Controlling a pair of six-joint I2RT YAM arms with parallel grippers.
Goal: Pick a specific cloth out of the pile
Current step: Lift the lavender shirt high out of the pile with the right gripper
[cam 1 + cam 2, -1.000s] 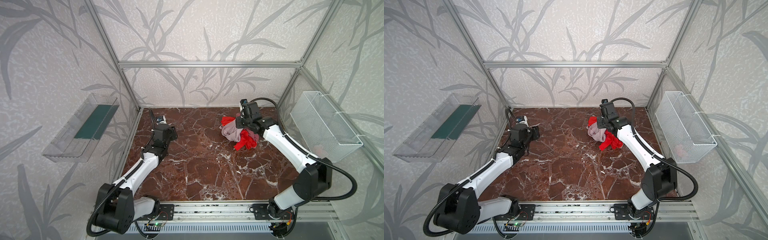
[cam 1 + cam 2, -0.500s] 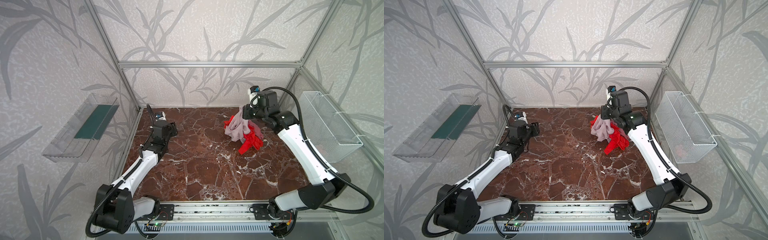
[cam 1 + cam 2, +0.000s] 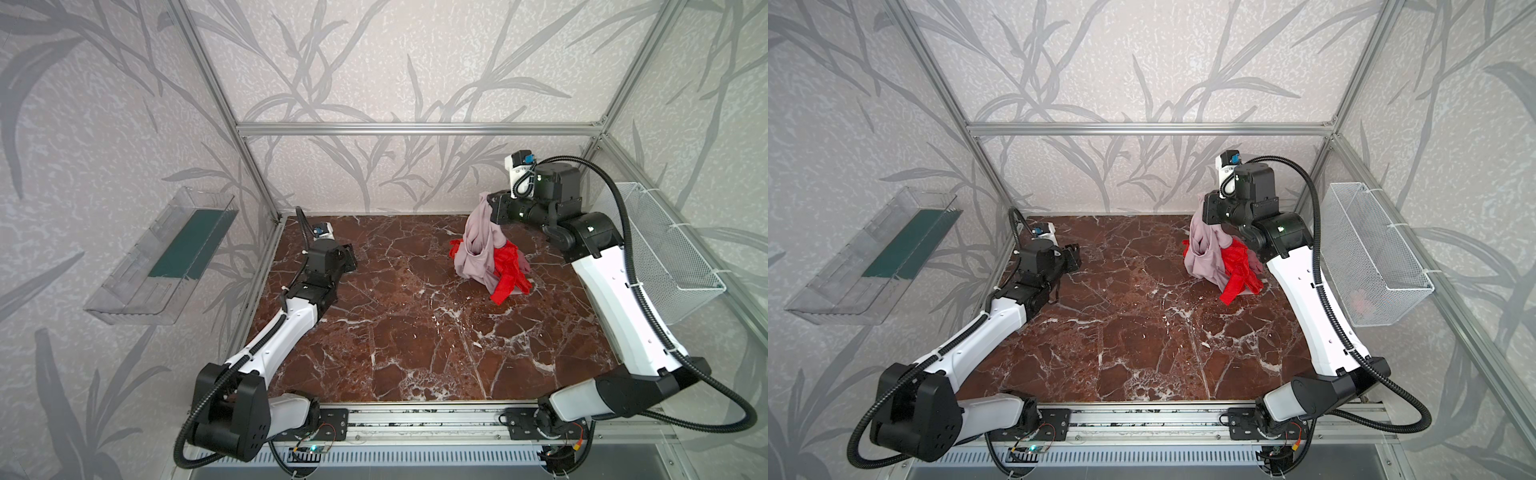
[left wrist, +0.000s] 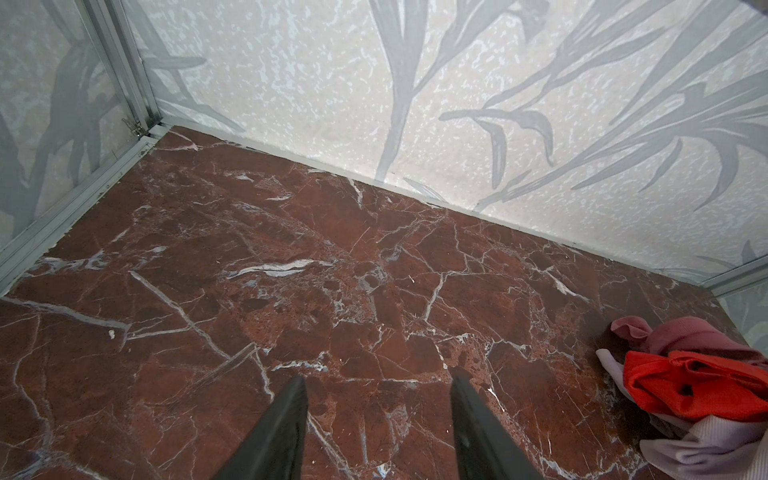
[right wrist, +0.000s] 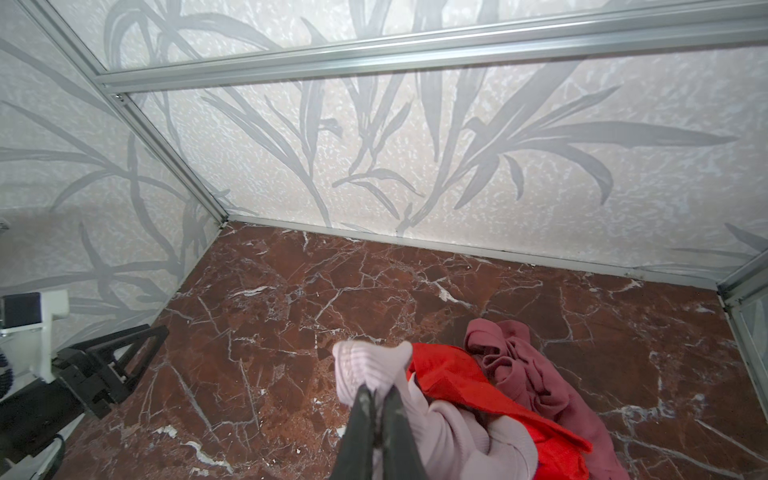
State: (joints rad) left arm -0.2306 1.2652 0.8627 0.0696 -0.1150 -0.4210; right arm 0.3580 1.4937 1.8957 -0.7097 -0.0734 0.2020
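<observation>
Since a second ago my right gripper (image 5: 376,392) has risen off the pile (image 3: 494,266), drawing the cloth (image 3: 473,245) up. Its lower folds sink behind the red cloth (image 5: 449,374), and I cannot make out where they end. The cloth is pale lilac-pink, ribbed, hanging cone-like just right of the table's (image 3: 395,332) centre, toward the back; right jaws clamp its corner with the wrist raised and level, while the left gripper (image 4: 378,380) sits low, jaws apart, empty.

Enclosure walls (image 3: 374,62): pale textured panels printed with grey leaf shapes, held in an aluminium frame (image 3: 415,129). Table (image 3: 415,332): red-brown marble pattern with white veins. In both top views, a clear plastic tray (image 3: 124,286) hangs on the left-hand wall and a white wire basket (image 3: 665,257) on the right-hand wall.
</observation>
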